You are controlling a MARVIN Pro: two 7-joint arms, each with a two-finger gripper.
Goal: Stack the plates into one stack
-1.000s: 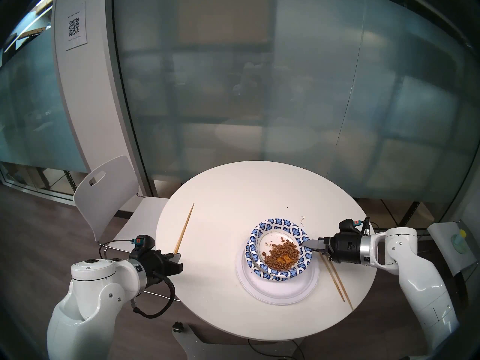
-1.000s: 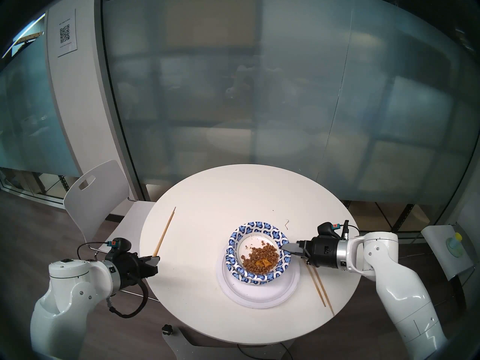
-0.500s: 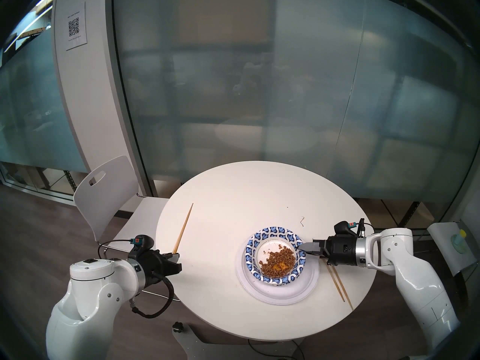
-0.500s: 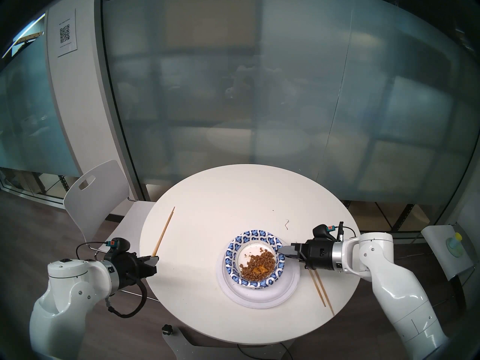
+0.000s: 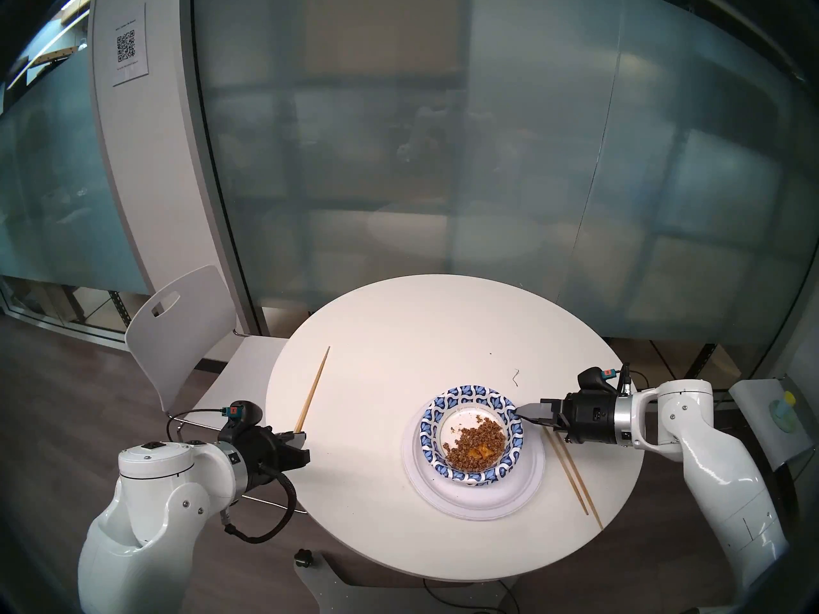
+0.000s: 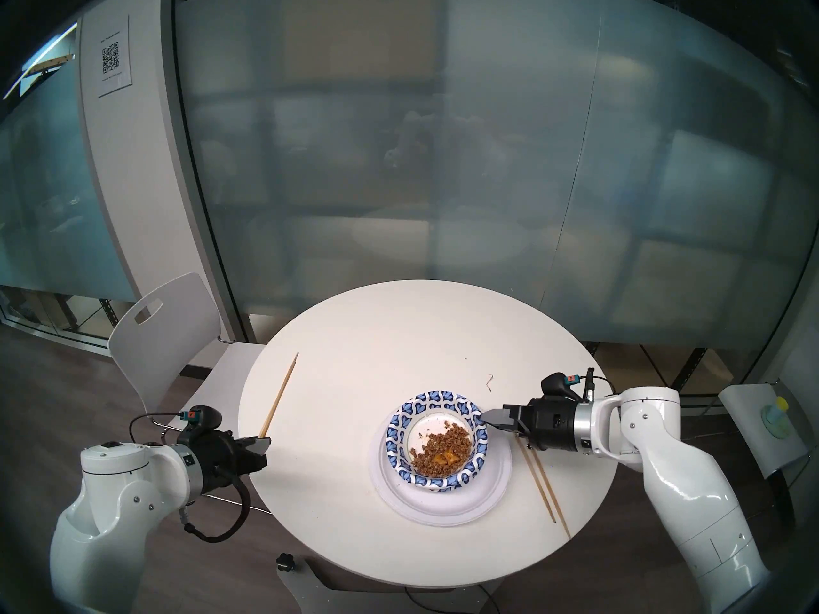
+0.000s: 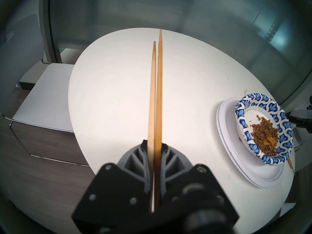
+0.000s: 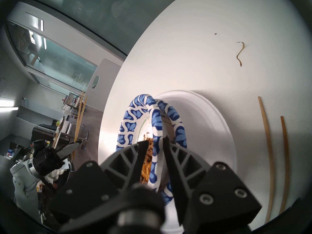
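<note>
Two white plates point(image 5: 476, 495), two blue-patterned plates point(image 5: 473, 475), four chopsticks point(image 5: 571, 478).

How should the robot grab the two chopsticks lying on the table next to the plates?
Probably best from straight above, pinching across both loose chopsticks near their middle. They lie flat on the table, almost side by side, so one gripper could close on the pair. The right gripper is nearest. Their far ends run under it and close to the white plates, so the middle leaves more room.
</note>
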